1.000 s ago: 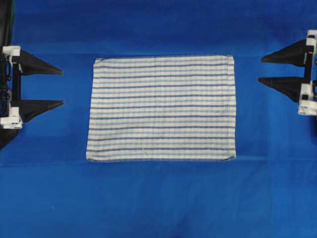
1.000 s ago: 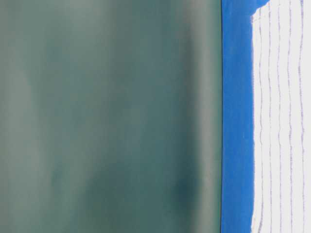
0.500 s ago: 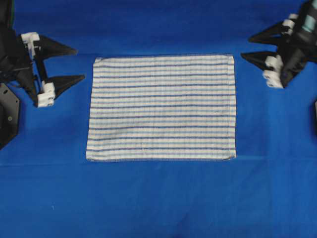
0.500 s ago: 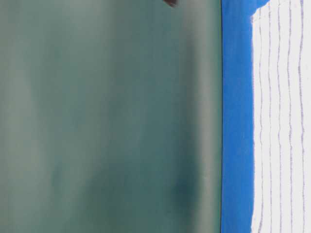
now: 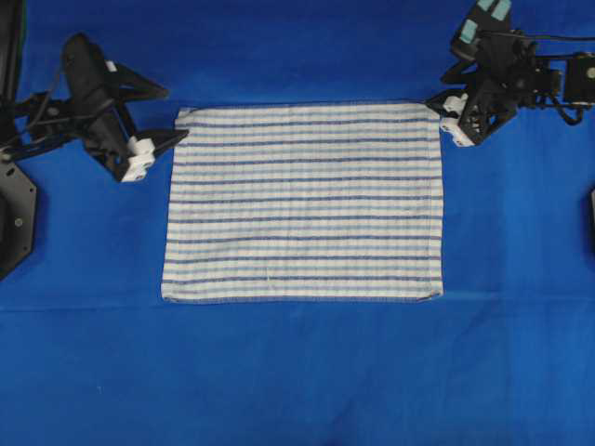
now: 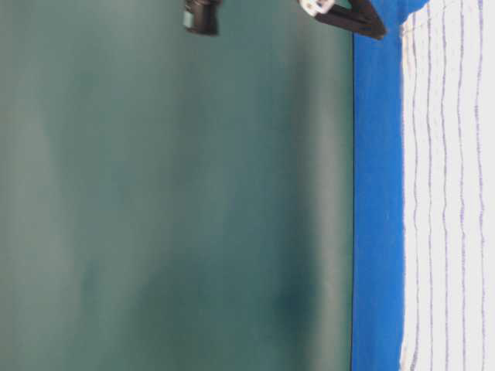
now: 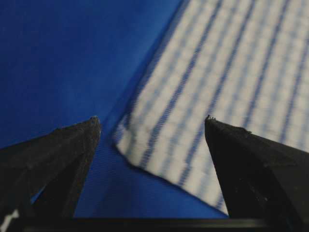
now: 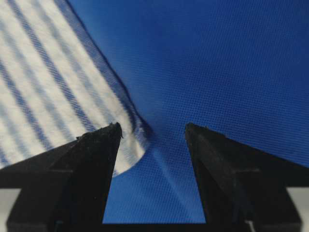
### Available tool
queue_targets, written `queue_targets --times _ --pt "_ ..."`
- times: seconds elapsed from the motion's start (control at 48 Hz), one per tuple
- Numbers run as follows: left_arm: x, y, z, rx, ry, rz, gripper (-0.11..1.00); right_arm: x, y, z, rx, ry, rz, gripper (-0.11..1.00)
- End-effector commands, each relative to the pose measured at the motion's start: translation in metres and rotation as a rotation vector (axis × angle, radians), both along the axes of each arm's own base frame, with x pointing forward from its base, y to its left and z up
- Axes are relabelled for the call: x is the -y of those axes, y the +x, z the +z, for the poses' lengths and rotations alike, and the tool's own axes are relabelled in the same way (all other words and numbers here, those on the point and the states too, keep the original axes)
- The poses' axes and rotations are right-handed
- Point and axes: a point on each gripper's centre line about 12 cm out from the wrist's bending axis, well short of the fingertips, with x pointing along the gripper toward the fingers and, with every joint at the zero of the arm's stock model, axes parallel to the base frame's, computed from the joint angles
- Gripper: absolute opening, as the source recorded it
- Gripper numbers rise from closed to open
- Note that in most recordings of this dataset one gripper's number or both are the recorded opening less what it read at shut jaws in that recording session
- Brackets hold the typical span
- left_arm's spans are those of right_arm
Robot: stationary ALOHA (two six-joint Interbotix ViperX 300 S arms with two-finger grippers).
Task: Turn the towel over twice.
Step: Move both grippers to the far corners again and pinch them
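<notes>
The towel (image 5: 302,200), white with blue stripes, lies flat on the blue sheet; it also shows in the table-level view (image 6: 448,193). My left gripper (image 5: 177,113) is open beside the towel's far left corner. In the left wrist view the gripper (image 7: 151,121) straddles that corner of the towel (image 7: 217,72), with nothing gripped. My right gripper (image 5: 437,91) is open at the far right corner. In the right wrist view the gripper (image 8: 153,126) has the towel's (image 8: 48,87) rounded corner just inside its left finger (image 8: 91,164).
The plain blue sheet (image 5: 297,372) covers the table on all sides of the towel. A dull green backdrop (image 6: 155,193) stands behind the table. A crease in the sheet (image 5: 84,308) runs level with the towel's near edge.
Both arms have swung in from the table's sides and turned toward the towel's far corners. Both grippers stay open. The towel has not moved.
</notes>
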Motion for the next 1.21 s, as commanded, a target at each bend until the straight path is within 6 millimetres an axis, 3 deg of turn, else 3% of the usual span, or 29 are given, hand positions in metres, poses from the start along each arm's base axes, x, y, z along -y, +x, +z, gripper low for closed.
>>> queue_targets --times 0.0,0.292,0.5,0.604,0.771,0.854,1.188 --pt "-0.010 0.007 -0.003 0.004 0.003 0.020 0.85 0.007 0.008 0.001 0.023 -0.008 0.008 0.63" --pt "-0.018 0.015 -0.025 -0.061 -0.028 0.033 0.85 0.007 0.008 -0.012 -0.003 0.013 0.010 0.63" --pt "-0.019 0.015 -0.030 -0.078 -0.037 0.035 0.78 0.006 0.006 -0.013 -0.011 0.015 0.010 0.62" --pt "-0.020 0.014 -0.030 -0.083 -0.040 0.039 0.63 0.004 0.007 -0.013 -0.013 0.013 0.020 0.49" --pt "-0.022 0.012 -0.034 -0.120 -0.062 0.049 0.20 0.003 0.006 -0.014 -0.020 0.011 0.029 0.04" --pt "-0.022 0.013 -0.034 -0.131 -0.068 0.048 0.04 0.003 0.006 -0.015 -0.021 0.012 0.029 0.03" --pt "-0.023 0.015 -0.031 -0.124 -0.064 0.049 0.04 0.005 0.009 -0.011 -0.008 0.008 0.026 0.03"
